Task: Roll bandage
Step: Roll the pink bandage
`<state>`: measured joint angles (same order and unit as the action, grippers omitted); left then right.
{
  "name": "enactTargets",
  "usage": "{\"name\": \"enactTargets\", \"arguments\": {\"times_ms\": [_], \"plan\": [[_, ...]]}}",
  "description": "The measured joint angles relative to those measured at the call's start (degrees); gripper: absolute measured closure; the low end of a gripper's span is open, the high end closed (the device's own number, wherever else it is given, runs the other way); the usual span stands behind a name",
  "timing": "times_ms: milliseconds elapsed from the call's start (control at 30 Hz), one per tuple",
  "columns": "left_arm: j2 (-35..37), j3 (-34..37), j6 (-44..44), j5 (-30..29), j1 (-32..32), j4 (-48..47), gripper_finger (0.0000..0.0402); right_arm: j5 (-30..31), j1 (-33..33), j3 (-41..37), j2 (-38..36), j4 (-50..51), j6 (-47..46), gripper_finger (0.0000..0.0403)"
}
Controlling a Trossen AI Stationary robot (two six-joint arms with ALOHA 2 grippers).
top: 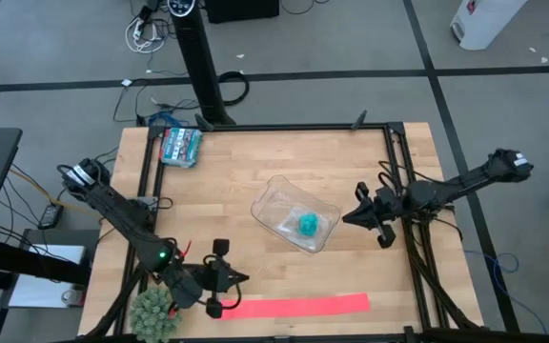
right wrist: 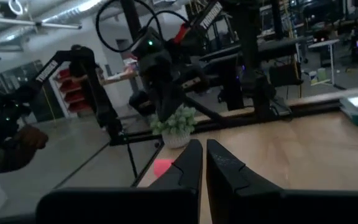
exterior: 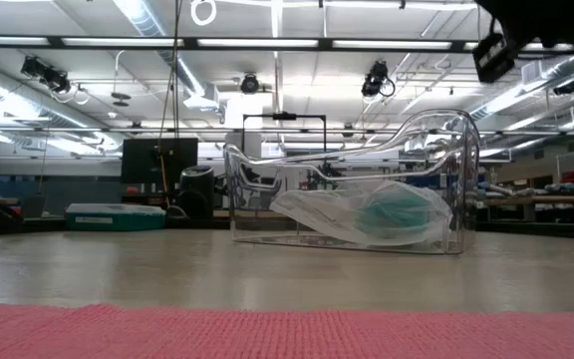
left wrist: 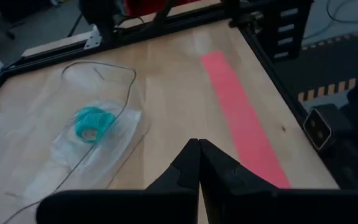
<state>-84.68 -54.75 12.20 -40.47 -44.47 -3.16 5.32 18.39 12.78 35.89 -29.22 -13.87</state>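
The pink-red bandage [top: 298,306] lies as a long flat strip on the table near its front edge; it also shows in the left wrist view [left wrist: 241,118] and across the bottom of the low view [exterior: 287,334]. My left gripper [top: 244,277] is shut and empty, above the table just beyond the strip's left end. My right gripper [top: 345,218] is shut and empty at the right, beside a clear plastic container [top: 295,213].
The clear container [exterior: 347,184] holds a teal roll [top: 308,225] in thin plastic film. A teal packet [top: 180,146] lies at the far left. A small green plant [top: 153,311] stands at the near left corner. A black frame rail [top: 389,171] borders the table.
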Motion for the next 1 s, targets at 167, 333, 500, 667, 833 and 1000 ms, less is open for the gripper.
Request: {"name": "enactTargets", "arguments": {"times_ms": [167,333,500,667,833,1000], "plan": [[0.0,0.0,3.4,-2.6,-0.9,-0.2,0.0389,0.1,2.9,7.1,9.3,0.1,2.0,0.0387],[0.0,0.0,11.2,-2.5,-0.9,-3.0,0.0389,0.0,6.0,12.2,19.1,0.2,2.1,0.0387],[0.0,0.0,20.1,1.4,-1.2,-6.3,0.0389,0.3,9.9,15.9,29.0,0.2,2.0,0.0387],[0.0,0.0,26.7,7.7,-2.4,-10.9,0.0389,1.1,13.2,19.4,38.6,0.1,2.0,0.0388],[-0.1,0.0,38.3,15.7,-2.8,-18.6,0.0389,1.2,13.9,21.9,46.6,0.2,1.9,0.0392],[-0.1,0.0,42.9,20.9,-2.8,-19.7,0.0389,6.8,13.1,24.5,52.9,0.1,2.0,0.0382]]}}
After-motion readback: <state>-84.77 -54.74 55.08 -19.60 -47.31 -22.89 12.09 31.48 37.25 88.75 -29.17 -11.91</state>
